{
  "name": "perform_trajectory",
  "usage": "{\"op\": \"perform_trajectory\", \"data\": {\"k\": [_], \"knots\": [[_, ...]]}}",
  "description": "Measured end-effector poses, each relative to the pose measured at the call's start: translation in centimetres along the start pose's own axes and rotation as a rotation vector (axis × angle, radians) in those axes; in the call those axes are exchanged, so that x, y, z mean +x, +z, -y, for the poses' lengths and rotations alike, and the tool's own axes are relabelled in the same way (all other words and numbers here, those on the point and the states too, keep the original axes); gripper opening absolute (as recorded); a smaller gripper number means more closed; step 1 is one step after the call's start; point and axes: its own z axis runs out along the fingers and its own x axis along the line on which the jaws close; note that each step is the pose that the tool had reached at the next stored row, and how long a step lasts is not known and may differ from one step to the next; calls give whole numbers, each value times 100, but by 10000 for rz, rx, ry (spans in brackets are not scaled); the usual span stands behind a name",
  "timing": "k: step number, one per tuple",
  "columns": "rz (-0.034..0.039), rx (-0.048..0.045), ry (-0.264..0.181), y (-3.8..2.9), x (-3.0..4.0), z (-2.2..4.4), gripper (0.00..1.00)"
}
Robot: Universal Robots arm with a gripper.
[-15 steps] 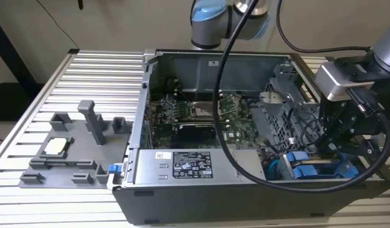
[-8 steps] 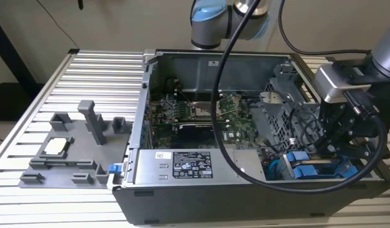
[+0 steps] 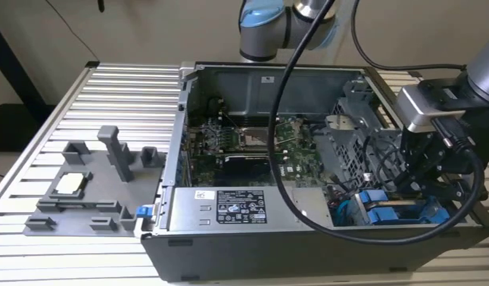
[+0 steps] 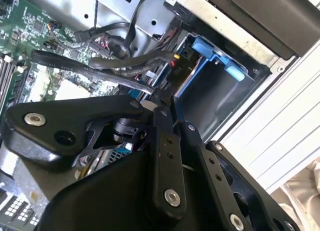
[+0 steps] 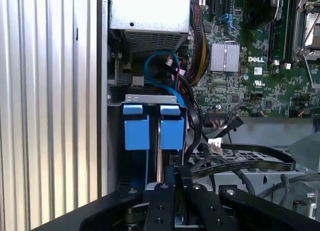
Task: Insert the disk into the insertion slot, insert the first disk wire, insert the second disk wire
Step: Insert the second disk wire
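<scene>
Just beyond the narrow jaws of the gripper (image 4: 161, 103), gripping a black cable connector (image 4: 159, 102), sits the disk (image 5: 150, 133) in its slot, so wire insertion seems underway.

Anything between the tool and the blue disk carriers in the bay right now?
Black flat cables cross right beside the tool, next to the blue plastic carrier tabs seated in the grey sheet-metal bay. The direct line from tool to tabs looks open, though the cables crowd it.
</scene>
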Motion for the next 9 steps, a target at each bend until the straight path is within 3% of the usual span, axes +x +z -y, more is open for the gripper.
{"op": "perform_trajectory", "data": {"k": [5,9], "knots": [[195,4,5,27,-7,4,16],[205,2,6,45,-4,33,16]]}}
